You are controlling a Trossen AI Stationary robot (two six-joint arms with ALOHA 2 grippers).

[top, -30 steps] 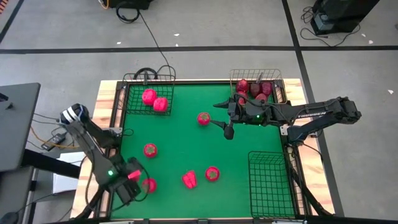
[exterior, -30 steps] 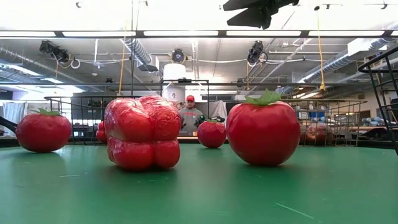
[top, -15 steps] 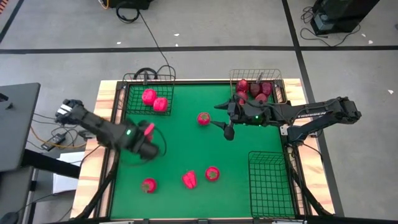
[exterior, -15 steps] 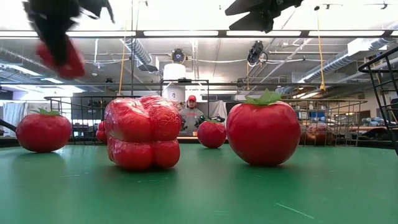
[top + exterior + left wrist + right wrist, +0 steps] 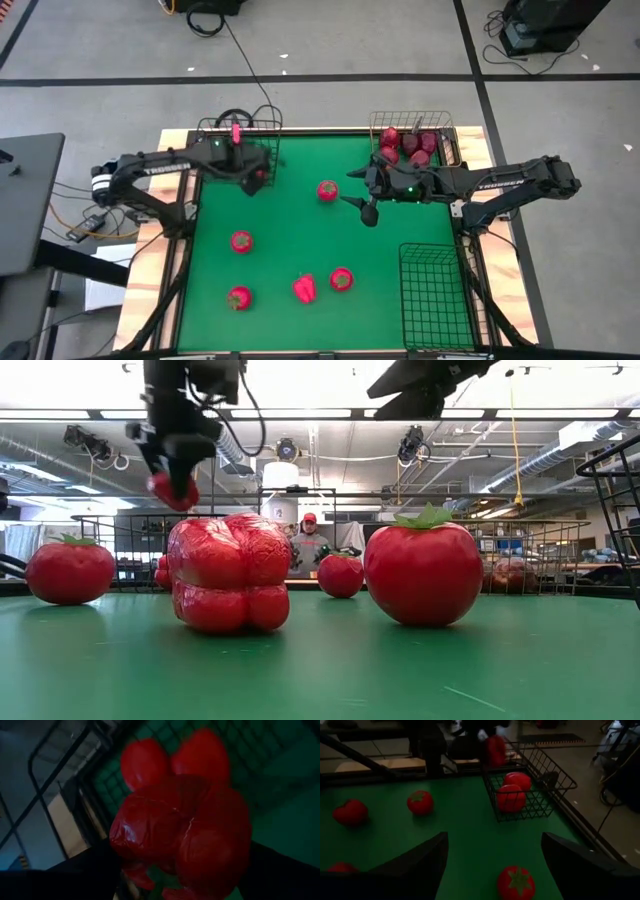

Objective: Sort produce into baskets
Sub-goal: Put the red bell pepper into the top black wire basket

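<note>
My left gripper [image 5: 255, 176] is shut on a red pepper [image 5: 185, 840] and hangs over the squarish black basket [image 5: 215, 150] at the table's far left. Two more peppers [image 5: 145, 762] lie in that basket. My right gripper [image 5: 365, 197] stands open above the table's far middle, with a tomato [image 5: 327, 190] just to its left. A pepper [image 5: 305, 289] and four tomatoes [image 5: 241, 241] [image 5: 238, 298] [image 5: 341, 279] rest on the green mat. Dark red apples [image 5: 410, 143] fill the gold basket [image 5: 441, 133] at the far right. My left gripper pinches the pepper's two opposite sides [image 5: 125, 845] between its two fingers [image 5: 75, 875]. The fingers come from above, slanting down. The pepper hangs below them [image 5: 172, 490], lifted clear above the basket.
A longer black basket [image 5: 435, 295] stands at the near right with nothing showing in it. Cables lie behind the far-left basket. In the low view a person stands far behind the table.
My left gripper has swung from the table's near left corner toward the far edge, carrying the pepper clear of the mat, and now hangs over the far-left black basket. Its wrist has rolled on the way. The tomato it left behind stays on the mat.
</note>
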